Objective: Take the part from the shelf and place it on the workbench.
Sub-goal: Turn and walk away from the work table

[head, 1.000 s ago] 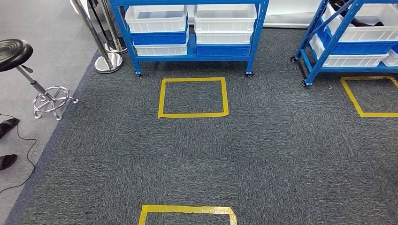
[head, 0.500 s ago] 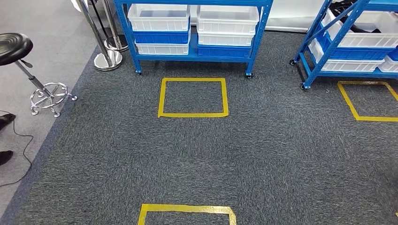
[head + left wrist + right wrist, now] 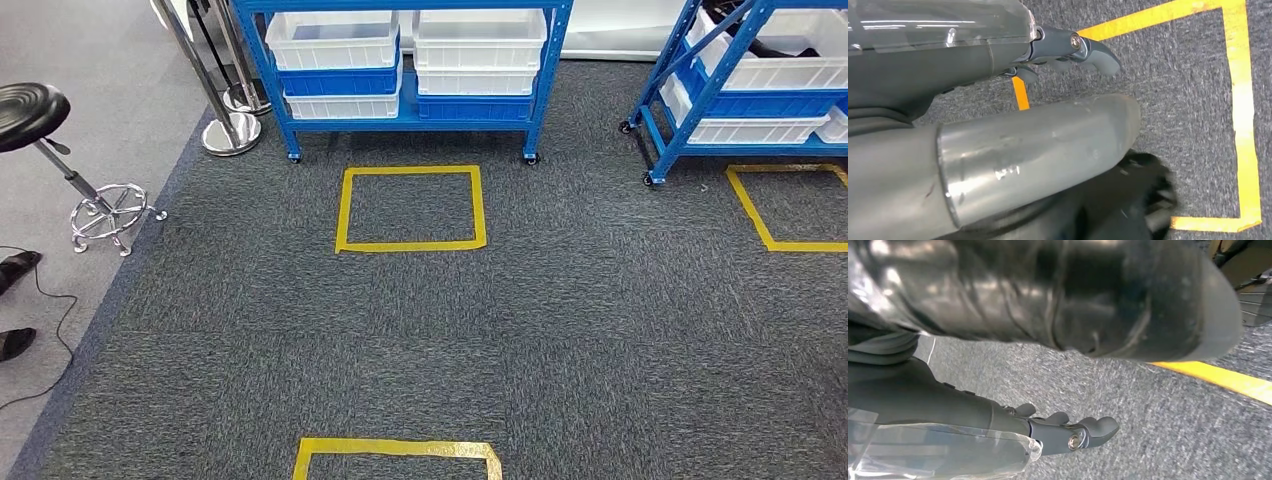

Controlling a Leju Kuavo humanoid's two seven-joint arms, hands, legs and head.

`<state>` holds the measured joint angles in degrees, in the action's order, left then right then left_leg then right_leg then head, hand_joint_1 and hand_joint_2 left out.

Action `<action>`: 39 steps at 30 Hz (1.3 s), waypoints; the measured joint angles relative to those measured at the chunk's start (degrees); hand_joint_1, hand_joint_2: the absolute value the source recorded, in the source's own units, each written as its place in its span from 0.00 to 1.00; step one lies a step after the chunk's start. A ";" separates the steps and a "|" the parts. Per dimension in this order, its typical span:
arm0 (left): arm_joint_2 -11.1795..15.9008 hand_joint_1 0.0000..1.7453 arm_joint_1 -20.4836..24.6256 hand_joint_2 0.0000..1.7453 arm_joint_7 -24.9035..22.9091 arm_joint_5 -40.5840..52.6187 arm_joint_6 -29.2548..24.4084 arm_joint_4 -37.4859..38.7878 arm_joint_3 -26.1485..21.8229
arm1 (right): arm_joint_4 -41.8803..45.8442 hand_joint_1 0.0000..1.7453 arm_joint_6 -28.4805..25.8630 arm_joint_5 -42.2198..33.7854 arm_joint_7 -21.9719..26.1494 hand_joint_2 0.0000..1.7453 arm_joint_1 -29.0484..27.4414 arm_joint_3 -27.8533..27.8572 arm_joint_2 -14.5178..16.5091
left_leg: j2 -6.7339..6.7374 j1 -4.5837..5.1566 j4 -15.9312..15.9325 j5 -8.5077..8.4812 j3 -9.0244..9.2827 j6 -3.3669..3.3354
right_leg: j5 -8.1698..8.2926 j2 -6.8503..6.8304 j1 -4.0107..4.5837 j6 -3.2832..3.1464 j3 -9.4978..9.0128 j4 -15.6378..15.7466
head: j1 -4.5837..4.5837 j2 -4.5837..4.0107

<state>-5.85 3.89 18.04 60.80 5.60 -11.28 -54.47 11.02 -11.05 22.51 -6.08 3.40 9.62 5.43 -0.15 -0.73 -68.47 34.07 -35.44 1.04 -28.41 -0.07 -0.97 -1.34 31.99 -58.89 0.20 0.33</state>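
Note:
A blue shelf (image 3: 405,122) stands ahead across the grey carpet, with white and blue bins (image 3: 333,40) stacked on its lower level. A second blue shelf (image 3: 700,100) stands at the right; dark things lie in one of its white bins (image 3: 775,45), too small to tell apart. My left hand (image 3: 1068,47) hangs over the carpet beside my body, fingers loosely extended, holding nothing. My right hand (image 3: 1068,432) hangs the same way, also with nothing in it.
Yellow tape squares mark the carpet: one (image 3: 412,243) before the middle shelf, one (image 3: 760,215) before the right shelf, one (image 3: 395,447) near me. A black stool (image 3: 30,105), chrome post bases (image 3: 230,135), a cable and shoes (image 3: 18,265) sit at the left.
The whole picture swayed slightly half a second ago and has come back, so the camera moved. The shelves and floor marks stay where they were.

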 joint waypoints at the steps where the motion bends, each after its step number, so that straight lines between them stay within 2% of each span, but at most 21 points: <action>1: -0.01 0.00 -0.05 0.00 -0.01 0.02 -0.02 0.00 0.00 | 0.00 0.00 0.01 0.12 0.03 0.00 -0.01 0.00 0.01 | 0.00 -0.03 -3.42 1.04 -1.91 0.10 | -0.11 0.00 0.10 -0.14 -0.07 -0.02 | 0.00 0.00; 2: -0.01 0.00 -0.11 0.00 -0.01 0.08 -0.07 0.00 0.00 | 0.00 0.00 0.01 0.21 0.08 0.00 -0.01 0.00 0.01 | 0.00 -0.02 -5.32 1.07 -3.14 0.10 | -0.25 0.02 0.19 -0.20 -0.21 -0.03 | 0.00 0.00; 3: -0.01 0.00 -0.17 0.00 -0.01 0.17 -0.10 0.00 0.00 | 0.00 0.00 0.02 0.28 0.13 0.00 -0.03 0.00 0.01 | 0.00 0.01 -5.06 -0.03 -3.34 -0.02 | -0.43 0.05 0.26 -0.21 -0.43 -0.04 | 0.00 0.00; 5: 0.02 0.00 -0.22 0.00 0.01 0.35 -0.17 0.00 0.00 | 0.00 0.00 0.01 0.35 0.19 0.00 -0.05 0.00 0.06 | 0.01 0.21 1.32 -4.42 -0.85 -0.77 | -0.91 0.09 0.41 -0.08 -1.15 -0.03 | -0.01 0.00; 7: 0.12 0.00 -0.13 0.00 0.07 0.50 -0.17 0.00 0.01 | -0.01 0.00 -0.01 0.40 0.27 0.00 -0.03 0.00 0.26 | 0.10 0.61 7.83 -6.84 2.06 -1.74 | -1.39 0.07 0.57 0.31 -1.61 -0.02 | -0.01 0.00; 12: 0.21 0.00 -0.21 0.00 0.16 1.09 -0.17 0.00 0.03 | -0.02 0.00 -0.03 0.54 0.53 0.00 0.10 0.00 0.54 | 0.04 0.77 11.39 -6.68 4.31 -3.21 | -1.46 -0.03 0.39 1.87 -1.94 -1.44 | -0.03 0.00; 15: 0.25 0.00 -0.13 0.00 0.18 1.21 -0.15 0.00 0.05 | -0.02 0.00 -0.05 0.63 0.52 0.00 0.16 0.00 0.54 | 0.03 0.57 11.94 -6.56 5.49 -3.73 | -5.49 0.08 0.20 2.38 2.57 -9.35 | -0.04 0.00; 17: 0.26 0.00 -0.10 0.00 0.19 1.34 -0.10 0.00 0.07 | -0.03 0.00 -0.05 0.76 0.52 0.00 0.09 0.00 0.55 | 0.03 0.59 11.89 -6.09 5.88 -3.73 | -7.06 0.07 0.07 2.79 6.44 -14.61 | -0.03 0.00; 18: 0.26 0.00 -0.13 0.00 0.19 1.43 -0.08 0.00 0.08 | -0.03 0.00 -0.04 0.86 0.51 0.00 0.02 0.00 0.55 | 0.00 0.57 11.88 -5.76 6.27 -3.63 | -6.22 0.06 0.00 2.99 7.20 -14.81 | -0.04 0.00; 19: 0.25 0.00 -0.21 0.00 0.19 1.51 -0.06 0.00 0.09 | -0.04 0.00 -0.04 0.98 0.50 0.00 -0.06 0.00 0.55 | -0.03 0.52 11.86 -5.36 6.80 -3.46 | -4.26 0.05 -0.09 3.08 6.90 -12.98 | -0.04 0.00; 21: 0.25 0.00 -0.35 0.00 0.19 1.58 -0.03 0.00 0.10 | -0.07 0.00 -0.04 1.14 0.47 0.00 -0.21 0.00 0.54 | -0.06 0.43 11.81 -4.44 7.94 -2.94 | 0.52 0.03 -0.23 3.10 4.44 -6.04 | -0.04 0.00; 23: 0.25 0.00 -0.25 0.00 0.25 1.65 -0.02 0.00 0.12 | -0.13 0.00 -0.04 1.22 0.48 0.00 -0.24 0.00 0.54 | -0.05 0.48 11.56 -3.62 8.39 -2.23 | 1.51 -0.08 0.02 2.57 3.05 -1.74 | -0.08 0.00; 26: 0.27 0.00 0.00 0.00 0.32 1.97 -0.02 0.00 0.14 | -0.16 0.00 -0.07 1.39 0.52 0.00 -0.22 0.00 0.56 | 0.01 0.62 10.77 -2.95 8.79 -1.14 | 1.05 -0.08 0.10 1.09 2.56 -1.32 | -0.09 0.00; 28: 0.28 0.00 0.06 0.00 0.37 2.11 -0.01 0.00 0.15 | -0.17 0.00 -0.12 1.45 0.52 0.00 -0.30 0.01 0.54 | 0.02 0.49 7.67 -2.40 7.65 -0.71 | 0.68 -0.13 0.00 0.36 1.53 -0.99 | -0.09 0.00; 31: 0.28 0.00 0.09 0.00 0.43 2.20 0.03 0.00 0.15 | -0.17 0.00 -0.16 1.58 0.53 0.00 -0.31 0.01 0.49 | 0.05 0.25 -2.79 1.35 1.05 -0.09 | -0.14 -0.13 0.18 -0.38 0.54 -0.76 | -0.07 0.00; 33: 0.28 0.00 -0.03 0.00 0.43 2.20 0.02 0.00 0.15 | -0.17 0.00 -0.15 1.62 0.54 0.00 -0.31 0.00 0.49 | 0.05 0.22 -5.87 2.45 -2.19 -0.06 | -0.90 0.03 0.41 -0.47 -0.29 -0.76 | -0.07 0.00; 34: 0.28 0.00 -0.09 0.00 0.43 2.20 0.02 0.00 0.15 | -0.17 0.00 -0.14 1.62 0.55 0.00 -0.32 0.01 0.49 | 0.05 0.25 -4.89 1.41 -2.55 -0.29 | -1.30 0.10 0.52 -0.46 -0.85 -0.76 | -0.07 0.00; 36: 0.30 0.00 -0.21 0.00 0.43 2.20 0.03 0.00 0.15 | -0.17 0.00 -0.14 1.62 0.55 0.00 -0.36 0.01 0.51 | 0.06 0.54 1.78 -3.85 -1.17 -1.40 | -2.25 0.08 0.77 -0.42 -2.12 -0.68 | -0.07 0.00; 37: 0.33 0.00 -0.25 0.00 0.42 2.20 0.03 0.00 0.15 | -0.20 0.00 -0.14 1.62 0.55 0.00 -0.38 0.02 0.58 | 0.09 0.83 4.73 -5.61 -0.48 -1.98 | -2.67 0.09 0.86 -0.31 -2.66 -0.63 | -0.09 0.00; 38: 0.37 0.00 -0.26 0.00 0.44 2.20 0.03 0.00 0.15 | -0.22 0.00 -0.15 1.64 0.55 0.00 -0.37 0.02 0.66 | 0.07 1.16 7.11 -6.58 0.15 -2.56 | -3.07 0.11 0.85 -0.08 -3.02 -0.54 | -0.08 0.00; 39: 0.41 0.00 -0.26 0.00 0.45 2.20 0.03 0.00 0.15 | -0.24 0.00 -0.15 1.65 0.55 0.00 -0.34 0.02 0.73 | 0.05 1.43 7.97 -6.42 0.35 -2.91 | -3.31 0.14 0.78 0.13 -3.16 -0.47 | -0.06 0.00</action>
<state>-5.44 3.63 18.50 62.99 5.63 -11.28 -54.31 10.78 -11.20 24.16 -5.53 3.06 9.63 6.16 -0.10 0.69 -60.50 27.65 -35.09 -1.87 -31.71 0.07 -0.19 -1.20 28.83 -59.36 0.14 0.33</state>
